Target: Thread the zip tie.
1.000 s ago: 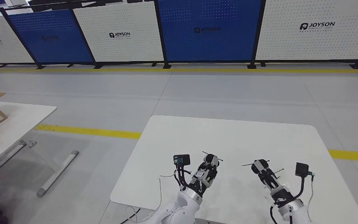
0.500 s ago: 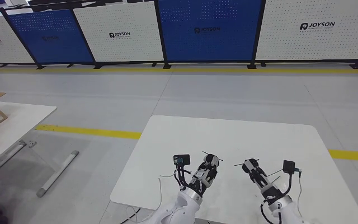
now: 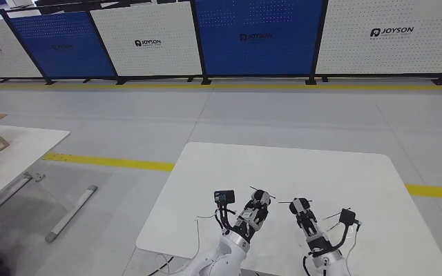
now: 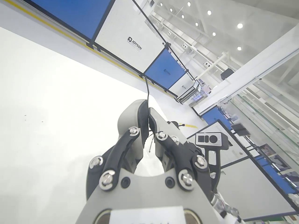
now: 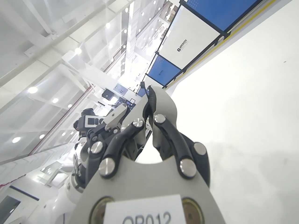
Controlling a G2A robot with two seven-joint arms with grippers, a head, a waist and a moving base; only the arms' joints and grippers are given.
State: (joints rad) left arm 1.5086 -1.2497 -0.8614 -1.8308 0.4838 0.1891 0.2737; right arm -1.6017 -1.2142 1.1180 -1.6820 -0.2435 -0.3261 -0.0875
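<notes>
My left gripper (image 3: 261, 196) hangs over the near part of the white table (image 3: 283, 165), shut on a thin black zip tie (image 4: 147, 87) whose strap sticks out past the fingertips. Its other end (image 4: 150, 144) hangs back between the fingers. Just to its right, my right gripper (image 3: 298, 204) is shut on a black zip tie strap (image 3: 284, 202) lying crosswise. In the right wrist view a small square head (image 5: 142, 84) shows just beyond the right gripper's (image 5: 150, 94) tips. The two grippers are a short gap apart. I cannot tell whether both hold the same tie.
The table top has more thin black zip ties on it beside the right arm, with open surface ahead of both arms. Its front edge (image 3: 148, 245) lies close to the arms. A second white table (image 3: 27, 148) stands off to the left across the floor.
The right arm has moved left across the table, closing the gap to the left gripper. The left arm has kept still.
</notes>
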